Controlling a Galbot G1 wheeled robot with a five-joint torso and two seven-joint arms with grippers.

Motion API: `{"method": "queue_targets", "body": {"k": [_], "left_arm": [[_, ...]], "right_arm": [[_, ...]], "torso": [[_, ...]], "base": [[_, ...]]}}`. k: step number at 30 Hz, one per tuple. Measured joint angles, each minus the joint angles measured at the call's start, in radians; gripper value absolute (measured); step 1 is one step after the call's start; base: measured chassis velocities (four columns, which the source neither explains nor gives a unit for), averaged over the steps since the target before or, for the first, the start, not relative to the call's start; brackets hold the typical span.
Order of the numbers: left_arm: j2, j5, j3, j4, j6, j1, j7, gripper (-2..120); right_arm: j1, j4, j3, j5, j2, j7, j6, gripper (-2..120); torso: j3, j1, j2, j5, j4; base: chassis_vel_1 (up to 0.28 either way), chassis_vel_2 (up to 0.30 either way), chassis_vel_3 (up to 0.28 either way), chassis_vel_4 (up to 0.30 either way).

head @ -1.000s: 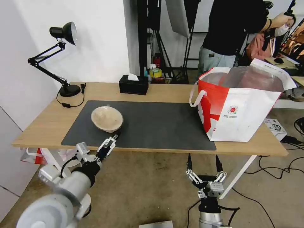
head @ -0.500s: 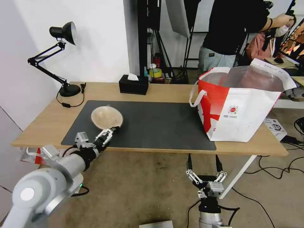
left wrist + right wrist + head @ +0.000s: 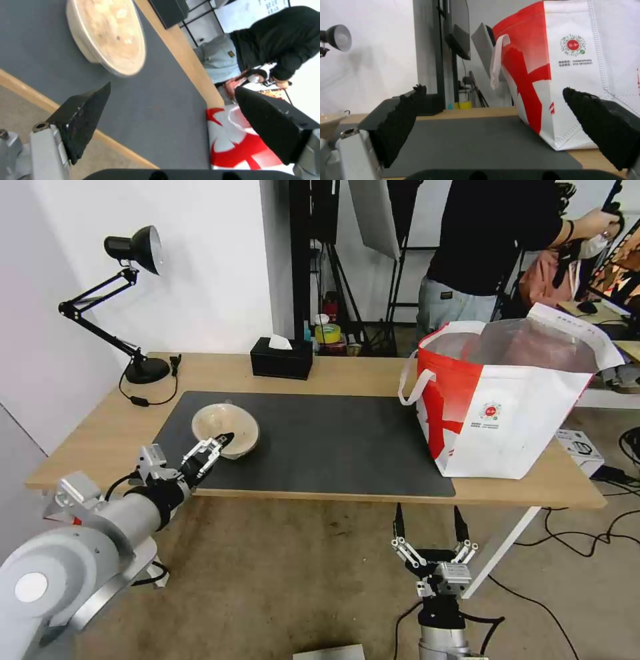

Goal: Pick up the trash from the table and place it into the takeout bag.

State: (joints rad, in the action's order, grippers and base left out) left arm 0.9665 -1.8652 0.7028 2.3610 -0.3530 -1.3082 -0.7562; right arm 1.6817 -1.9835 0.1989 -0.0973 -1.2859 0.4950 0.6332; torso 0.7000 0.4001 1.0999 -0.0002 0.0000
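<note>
A beige paper bowl (image 3: 225,427) sits on the left part of the dark grey mat (image 3: 333,447) on the table (image 3: 100,440). My left gripper (image 3: 215,445) hovers over the mat's front edge, just short of the bowl's near rim. In the left wrist view the bowl (image 3: 110,35) lies beyond the left gripper (image 3: 173,87), which is open with nothing between its fingers. The takeout bag (image 3: 513,420) stands open at the table's right end. My right gripper (image 3: 427,513) waits open in front of the table's front edge, facing the takeout bag (image 3: 573,75).
A black tissue box (image 3: 281,358) and a black desk lamp (image 3: 133,300) stand along the table's back edge. A person stands behind the bag. Cables and a small white box (image 3: 580,447) lie on the floor at the right.
My left gripper has moved left and forward to the bowl's near rim. The right arm, bowl and bag have stayed put.
</note>
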Motion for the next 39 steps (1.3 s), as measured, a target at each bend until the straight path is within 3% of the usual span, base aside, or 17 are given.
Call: {"method": "queue_targets", "body": {"k": [14,27,39], "left_arm": [[-0.048,0.004,0.034,-0.087,0.016,0.04,-0.026,100],[-0.047,0.04,-0.016,-0.148,0.015,0.068,-0.031,100],[-0.079,0.027,-0.069,-0.234,0.006,0.177,-0.06,100]], "right_arm": [[0.0,0.0,0.0,0.0,0.0,0.0,0.0,100],[0.0,0.0,0.0,0.0,0.0,0.0,0.0,100],[0.0,0.0,0.0,0.0,0.0,0.0,0.0,100]], "torso": [[0.0,0.0,0.0,0.0001,0.0],[0.0,0.0,0.0,0.0001,0.0],[0.0,0.0,0.0,0.0001,0.0]], "base": [[0.0,0.0,0.0,0.0],[0.0,0.0,0.0,0.0],[0.0,0.0,0.0,0.0]]}}
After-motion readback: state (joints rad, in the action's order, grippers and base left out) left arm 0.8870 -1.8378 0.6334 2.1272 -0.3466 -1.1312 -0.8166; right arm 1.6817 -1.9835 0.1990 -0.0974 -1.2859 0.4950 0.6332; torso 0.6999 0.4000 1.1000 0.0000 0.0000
